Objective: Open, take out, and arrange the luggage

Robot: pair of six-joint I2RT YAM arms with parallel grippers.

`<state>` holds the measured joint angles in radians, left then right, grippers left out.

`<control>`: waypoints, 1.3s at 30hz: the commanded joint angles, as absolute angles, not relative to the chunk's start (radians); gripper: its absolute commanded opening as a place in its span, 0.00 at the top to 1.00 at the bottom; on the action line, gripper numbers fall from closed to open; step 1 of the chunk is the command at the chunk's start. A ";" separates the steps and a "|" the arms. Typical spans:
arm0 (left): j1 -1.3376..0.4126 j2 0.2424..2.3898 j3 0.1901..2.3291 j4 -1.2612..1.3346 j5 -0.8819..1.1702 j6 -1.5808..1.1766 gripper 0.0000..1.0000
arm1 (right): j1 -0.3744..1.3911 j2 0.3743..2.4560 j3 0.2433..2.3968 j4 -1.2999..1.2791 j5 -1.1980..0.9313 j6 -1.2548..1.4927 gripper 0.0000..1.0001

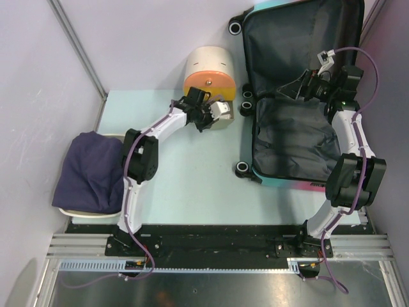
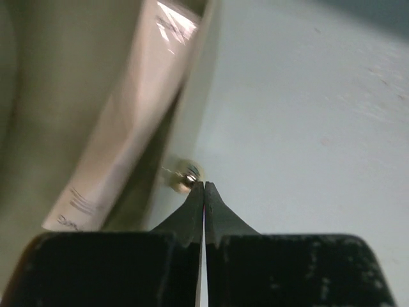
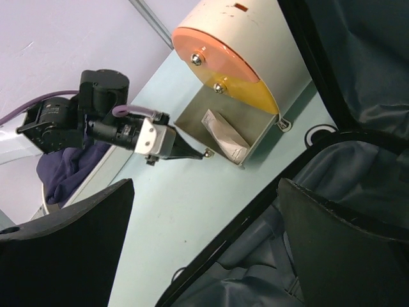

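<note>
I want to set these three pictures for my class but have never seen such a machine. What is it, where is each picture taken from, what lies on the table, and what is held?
These are two robot arms bolted at the near edge of a pale blue table. One picture looks down from above; the other two come from a camera on each wrist. On the table lie an open teal-and-pink hard-shell suitcase with dark grey lining and a cream cylindrical box with an orange-yellow front; at the left a navy cloth bundle sits in a white tray. The left hand is shut, its tips at the small metal knob of the box's pulled-out drawer, which holds a white packet. The right hand hangs open above the suitcase, holding nothing.
</note>
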<state>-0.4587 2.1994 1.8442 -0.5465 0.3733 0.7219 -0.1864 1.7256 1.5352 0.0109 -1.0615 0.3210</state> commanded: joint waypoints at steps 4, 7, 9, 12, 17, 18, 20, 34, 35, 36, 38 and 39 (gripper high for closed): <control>-0.454 2.373 2.132 -0.519 0.266 0.695 1.00 | -0.196 1.686 1.540 -0.043 -1.051 0.262 0.00; -0.454 2.420 2.218 -0.497 0.227 0.735 1.00 | -0.202 1.686 1.542 -0.060 -1.051 0.244 0.00; -0.451 2.460 2.252 -0.465 0.203 0.759 1.00 | -0.203 1.687 1.540 -0.069 -1.048 0.238 0.00; -0.448 2.502 2.299 -0.413 0.152 0.796 1.00 | -0.204 1.690 1.540 -0.072 -1.043 0.230 0.00; -0.437 2.528 2.302 -0.292 0.083 0.856 1.00 | -0.204 1.697 1.545 -0.074 -1.042 0.225 0.00; -0.436 2.540 2.304 -0.270 0.072 0.861 1.00 | -0.204 1.701 1.545 -0.074 -1.040 0.225 0.00; -0.431 2.548 2.304 -0.215 0.057 0.865 1.00 | -0.201 1.706 1.545 -0.072 -1.039 0.227 0.00; -0.430 2.501 2.203 -0.064 0.066 0.842 0.82 | -0.198 1.721 1.580 -0.107 -1.037 0.184 0.00; -0.434 2.432 2.165 -0.064 0.087 0.844 0.73 | -0.201 1.720 1.582 -0.124 -1.035 0.176 0.00; -0.436 2.396 2.119 -0.064 0.107 0.848 0.69 | -0.202 1.715 1.582 -0.133 -1.026 0.167 0.00; -0.449 2.314 1.984 -0.064 0.149 0.859 0.51 | -0.202 1.712 1.588 -0.152 -1.019 0.146 0.00; -0.454 2.236 1.942 -0.064 0.156 0.854 0.43 | -0.206 1.713 1.589 -0.172 -1.014 0.137 0.00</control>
<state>-0.4686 2.4836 2.0731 -0.1600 0.1501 0.8318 -0.1986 1.7260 1.5368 -0.1226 -1.0313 0.1963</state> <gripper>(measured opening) 0.443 0.994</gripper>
